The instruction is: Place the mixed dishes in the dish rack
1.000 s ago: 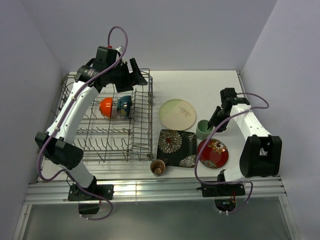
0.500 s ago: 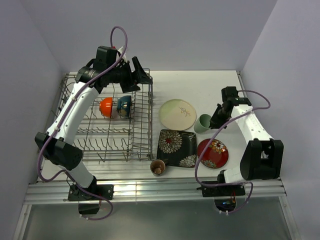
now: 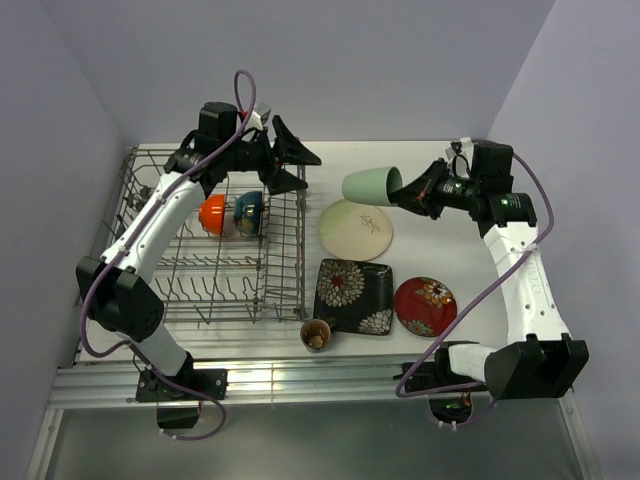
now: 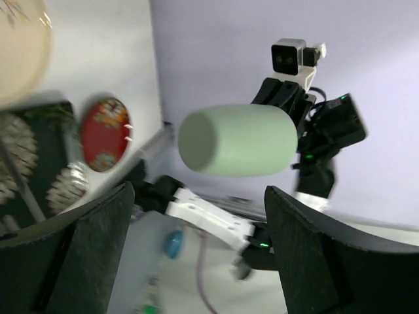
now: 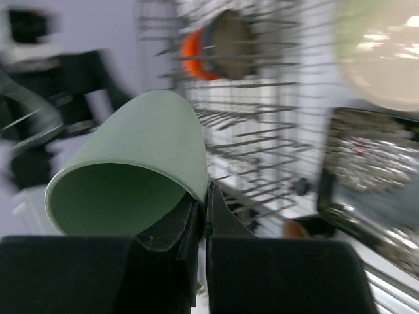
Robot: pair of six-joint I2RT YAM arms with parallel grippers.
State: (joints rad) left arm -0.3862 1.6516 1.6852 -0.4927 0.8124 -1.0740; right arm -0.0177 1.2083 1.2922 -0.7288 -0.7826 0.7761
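1. The right tool point(image 3: 408, 192) is gripping the green cup point(image 3: 365, 186). In the right wrist view its fingers point(image 5: 196, 219) are pinching the cup's rim, one inside the mouth and one outside.
2. The green cup is hanging in the air above the tabletop point(image 3: 450, 260), clear of every surface. It is lying on its side, with the open mouth facing the right tool and the closed base facing the left arm.
3. In the top view the cup is sitting over the far edge of the pale green-cream round plate point(image 3: 356, 229), just to the right of the dish rack point(image 3: 300, 240).
4. The left tool point(image 3: 303, 169) is standing open, its fingers point(image 4: 78, 255) spread wide and holding nothing. It is hovering at the far right corner of the dish rack and pointing toward the cup's base.
5. In the left wrist view the cup is appearing between the two spread fingers, apart from both.
6. An orange bowl point(image 3: 211, 214) and a dark blue bowl point(image 3: 249, 212) are standing on edge, side by side, in the far part of the dish rack.
7. The following dishes are lying on the tabletop to the right of the rack:
   - the round plate, farthest from the arm bases;
   - the black square floral plate point(image 3: 353, 296), nearer the bases;
   - the red floral plate point(image 3: 425, 306), just right of the square plate.
8. A brown cup point(image 3: 316, 334) is standing upright at the near left corner of the square plate.
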